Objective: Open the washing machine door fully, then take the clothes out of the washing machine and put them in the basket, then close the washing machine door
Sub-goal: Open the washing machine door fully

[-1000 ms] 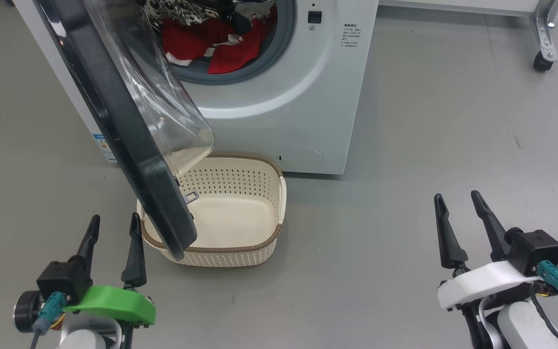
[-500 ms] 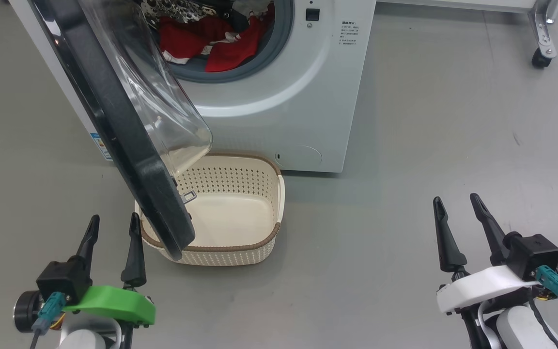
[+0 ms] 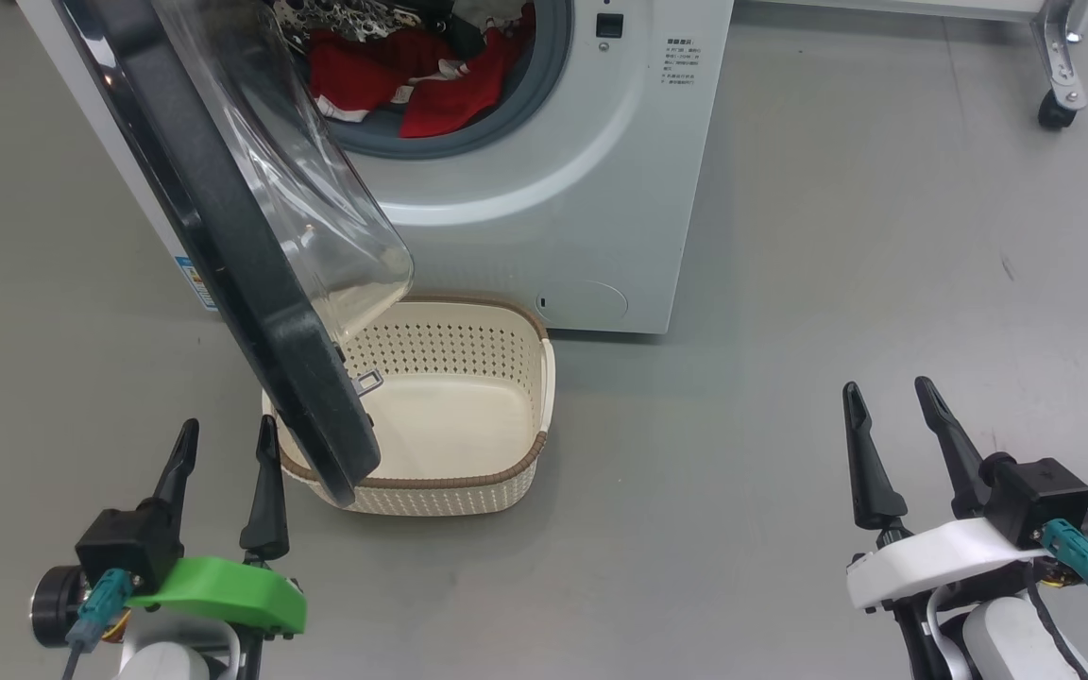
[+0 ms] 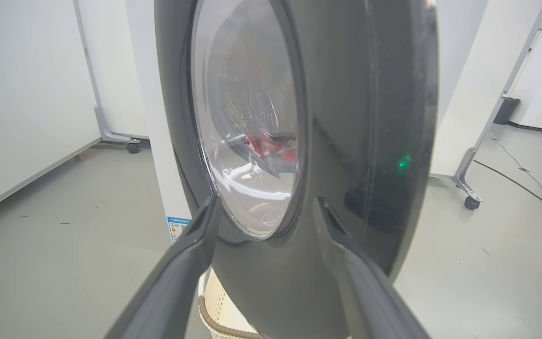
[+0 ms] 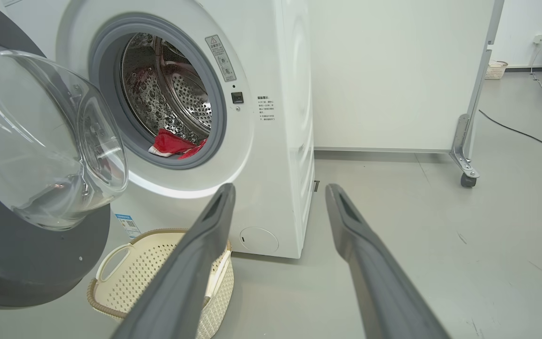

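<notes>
The grey floor (image 3: 790, 283) carried the white washer (image 3: 563, 189), which stood at the top of the head view with its porthole uncovered. The door (image 3: 251, 283) hung swung out on the left, only partly open, with its black rim toward the robot and its glass bowl toward the drum. In the head view its lower edge overlapped the left part of the basket (image 3: 506, 472). The basket sat on the floor just in front of the washer, below the porthole. The clothes (image 3: 440, 90), red with white parts, lay inside the drum at the bottom of the porthole. The left pincer (image 3: 229, 423) hovered low near the door's lower edge, just left of the basket, fingers apart and gripping nothing. The left wrist view had the door's outer face close ahead of it. The right pincer (image 3: 885, 385) hovered well to the right over the floor, fingers likewise apart.
</notes>
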### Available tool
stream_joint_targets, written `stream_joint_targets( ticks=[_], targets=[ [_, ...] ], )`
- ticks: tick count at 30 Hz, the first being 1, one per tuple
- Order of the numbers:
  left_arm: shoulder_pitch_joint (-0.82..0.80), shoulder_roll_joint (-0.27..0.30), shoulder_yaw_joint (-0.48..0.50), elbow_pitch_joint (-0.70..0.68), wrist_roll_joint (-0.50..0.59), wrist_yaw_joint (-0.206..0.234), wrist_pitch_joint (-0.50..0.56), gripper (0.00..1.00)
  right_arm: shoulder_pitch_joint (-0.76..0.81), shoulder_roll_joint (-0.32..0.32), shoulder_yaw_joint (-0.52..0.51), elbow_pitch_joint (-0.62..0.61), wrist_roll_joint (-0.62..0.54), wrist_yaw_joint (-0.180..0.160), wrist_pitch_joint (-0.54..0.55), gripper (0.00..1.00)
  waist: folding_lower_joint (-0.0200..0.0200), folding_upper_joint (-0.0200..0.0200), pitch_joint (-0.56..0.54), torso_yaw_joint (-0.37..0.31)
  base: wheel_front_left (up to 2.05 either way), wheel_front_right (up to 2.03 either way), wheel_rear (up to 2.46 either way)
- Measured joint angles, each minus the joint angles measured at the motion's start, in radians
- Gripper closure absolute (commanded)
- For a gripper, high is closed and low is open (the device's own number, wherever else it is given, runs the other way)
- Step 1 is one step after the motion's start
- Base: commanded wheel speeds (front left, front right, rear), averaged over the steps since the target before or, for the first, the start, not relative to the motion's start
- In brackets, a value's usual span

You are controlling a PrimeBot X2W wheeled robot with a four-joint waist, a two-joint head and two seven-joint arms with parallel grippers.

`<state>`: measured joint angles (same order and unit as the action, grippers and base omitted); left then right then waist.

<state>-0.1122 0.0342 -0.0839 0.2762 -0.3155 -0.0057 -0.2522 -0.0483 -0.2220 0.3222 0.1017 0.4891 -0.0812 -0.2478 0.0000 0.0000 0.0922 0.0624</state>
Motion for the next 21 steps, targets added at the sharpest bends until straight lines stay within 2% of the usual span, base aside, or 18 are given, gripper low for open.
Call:
stream_joint_targets(
  ticks=[21],
  targets=[
    [0.0,0.0,-0.013,0.002,0.003,0.0,0.0,0.0,0.013,0.032,-0.04,0.005,-0.016,0.027,0.0,0.0,0.0,0.0,0.0,-0.001,0.0,0.0,0.0]
  ],
)
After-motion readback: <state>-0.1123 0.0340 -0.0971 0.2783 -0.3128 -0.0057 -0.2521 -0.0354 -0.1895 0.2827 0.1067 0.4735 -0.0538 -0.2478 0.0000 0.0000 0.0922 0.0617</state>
